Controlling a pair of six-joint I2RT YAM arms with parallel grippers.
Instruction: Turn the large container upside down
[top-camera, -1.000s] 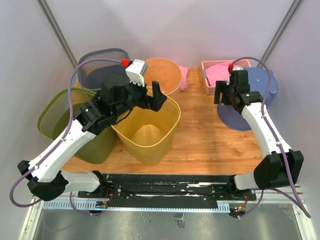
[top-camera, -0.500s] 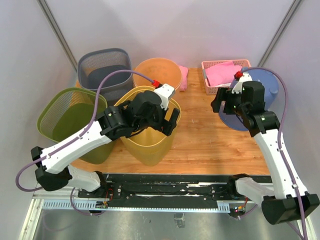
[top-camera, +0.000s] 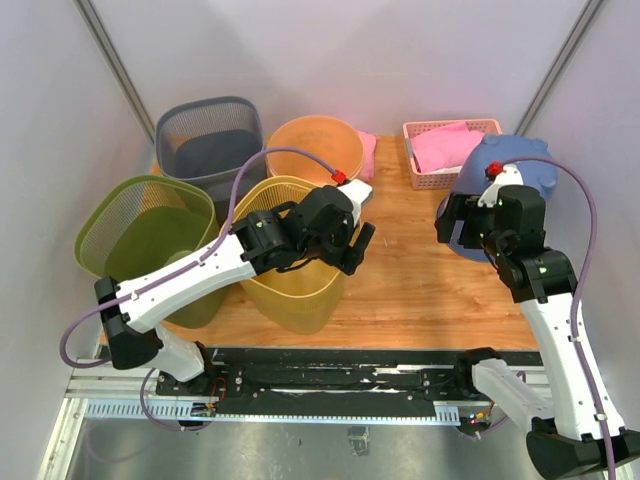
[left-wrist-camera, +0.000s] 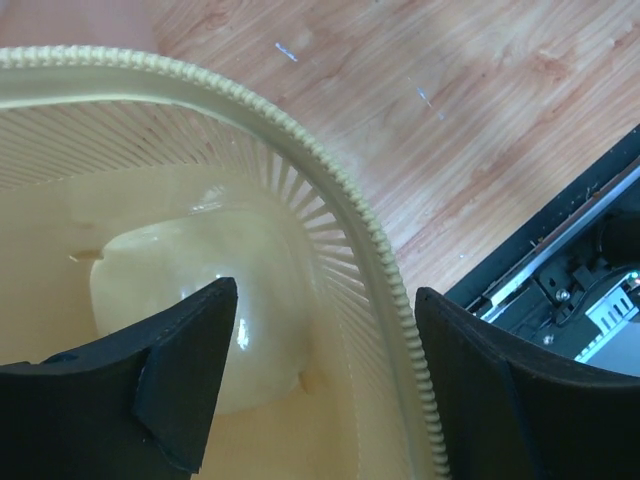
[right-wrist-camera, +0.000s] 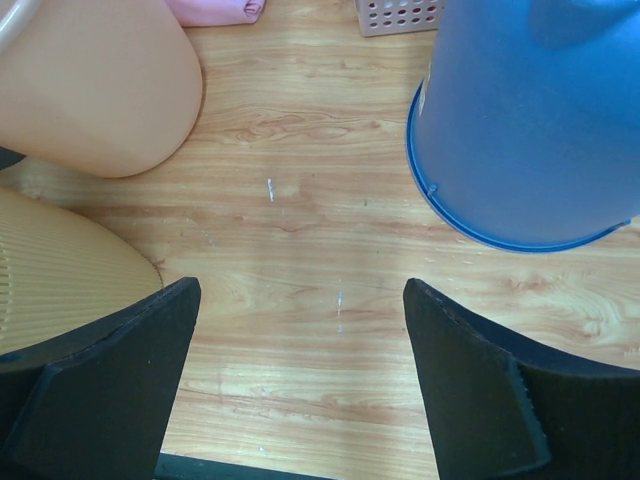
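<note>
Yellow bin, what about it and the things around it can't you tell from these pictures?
- Left wrist view: the left gripper straddles the yellow bin rim; contact unclear, and the frame cuts the bin off.
- Top view: the right arm covers part of the blue container.
- Right wrist view: the frame cuts off its far end.

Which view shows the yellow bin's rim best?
Left wrist: close-up of the yellow bin, its rim passing between the left hand's fingers. Top view shows the whole bin, but the left arm hides part of its rim. Right wrist catches only a strip of outer wall at lower left.
</note>
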